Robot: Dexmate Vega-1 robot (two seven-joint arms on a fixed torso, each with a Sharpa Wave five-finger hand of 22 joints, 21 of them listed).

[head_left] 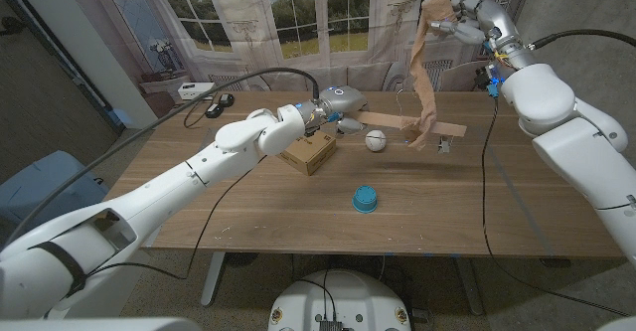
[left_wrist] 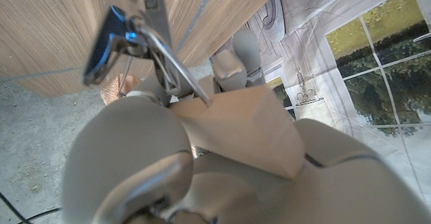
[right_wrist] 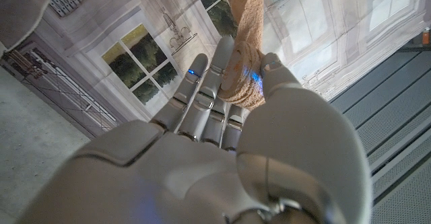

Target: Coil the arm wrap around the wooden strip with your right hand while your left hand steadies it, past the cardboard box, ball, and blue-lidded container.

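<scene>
Left hand, upper centre, grips the strip's left end, and the right hand, upper right, pinches the wrap stretched high above it; too hard a pull could tip the strip or slip the wrap free.
</scene>
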